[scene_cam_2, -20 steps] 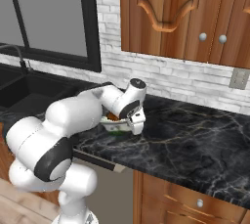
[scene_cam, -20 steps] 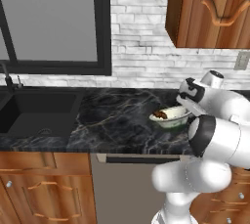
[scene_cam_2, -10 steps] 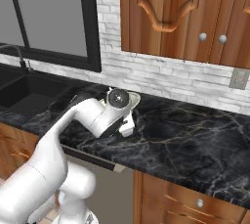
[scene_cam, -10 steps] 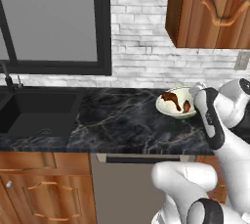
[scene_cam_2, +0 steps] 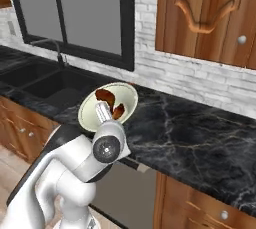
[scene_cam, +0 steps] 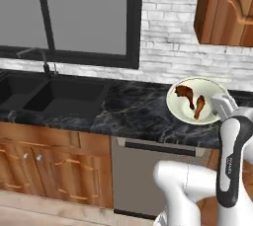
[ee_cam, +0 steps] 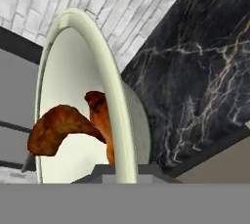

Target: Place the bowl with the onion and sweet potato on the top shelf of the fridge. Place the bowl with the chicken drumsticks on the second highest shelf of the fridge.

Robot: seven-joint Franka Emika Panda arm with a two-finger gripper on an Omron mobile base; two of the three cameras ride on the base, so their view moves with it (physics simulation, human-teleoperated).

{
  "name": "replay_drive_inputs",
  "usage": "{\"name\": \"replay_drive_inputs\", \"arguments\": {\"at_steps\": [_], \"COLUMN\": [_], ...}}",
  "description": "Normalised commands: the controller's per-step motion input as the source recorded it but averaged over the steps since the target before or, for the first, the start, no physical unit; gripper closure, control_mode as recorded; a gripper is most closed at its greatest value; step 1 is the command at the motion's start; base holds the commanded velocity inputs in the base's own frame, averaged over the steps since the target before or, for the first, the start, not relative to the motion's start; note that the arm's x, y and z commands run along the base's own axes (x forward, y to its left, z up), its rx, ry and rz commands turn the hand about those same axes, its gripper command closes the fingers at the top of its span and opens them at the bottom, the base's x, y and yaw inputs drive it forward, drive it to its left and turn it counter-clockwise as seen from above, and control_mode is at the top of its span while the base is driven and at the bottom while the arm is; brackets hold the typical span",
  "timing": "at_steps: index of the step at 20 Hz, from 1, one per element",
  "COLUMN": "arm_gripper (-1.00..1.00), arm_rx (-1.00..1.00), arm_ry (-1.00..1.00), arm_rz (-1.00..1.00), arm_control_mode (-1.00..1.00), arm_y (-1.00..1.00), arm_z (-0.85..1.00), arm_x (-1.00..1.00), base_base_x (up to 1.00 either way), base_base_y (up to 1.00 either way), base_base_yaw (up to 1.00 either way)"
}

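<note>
Writing: small pale lettering runs down a black patch on the white forearm in the left base view, too small to read; no brand or label legible on any other item.
Bowl (scene_cam: pixel 197 102): round, pale cream-green, shallow, smooth thick rim; tipped steeply so its opening faces both base cameras; lifted above the desk (scene_cam: pixel 138 116), in front of the white brick wall (scene_cam: pixel 168 47).
Chicken drumsticks (scene_cam: pixel 190 100): two reddish-brown club-shaped pieces with thin bone ends, lying inside the bowl, with a gap between them; in the hand view one meaty end bulges toward the lens, the other sits behind it.
Hand (scene_cam: pixel 221 106): closed on the bowl's rim at its lower right edge in the left base view; in the hand view the rim passes between the two finger tips at the bottom.
Desk: black marble with pale veins, running under the window (scene_cam: pixel 84 18).
Sink (scene_cam: pixel 59 96): dark basin set into the desk, well left of the bowl, with a dark tap (scene_cam: pixel 44 59) behind it.
Cabinets (scene_cam_2: pixel 205 13): brown wood, carved curved handles, hung above the desk.
Appliance front (scene_cam: pixel 148 175): grey panel below the desk edge, between lower wooden cabinet doors.
</note>
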Motion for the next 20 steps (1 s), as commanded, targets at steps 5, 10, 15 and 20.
{"name": "replay_drive_inputs", "arguments": {"at_steps": [5,10,15,20], "arm_gripper": [1.0,1.0,1.0,1.0], "arm_rx": [0.0,0.0,0.0,0.0], "arm_ry": [0.0,0.0,0.0,0.0], "arm_rz": [0.0,0.0,0.0,0.0], "arm_control_mode": [1.0,1.0,1.0,1.0], "arm_y": [0.0,0.0,0.0,0.0], "arm_z": [0.0,0.0,0.0,0.0], "arm_x": [0.0,0.0,0.0,0.0], "base_base_x": [-0.18,0.49,1.0,1.0], "base_base_y": [0.55,0.46,0.61,0.75], "base_base_yaw": [0.96,0.77,0.45,0.36]}}
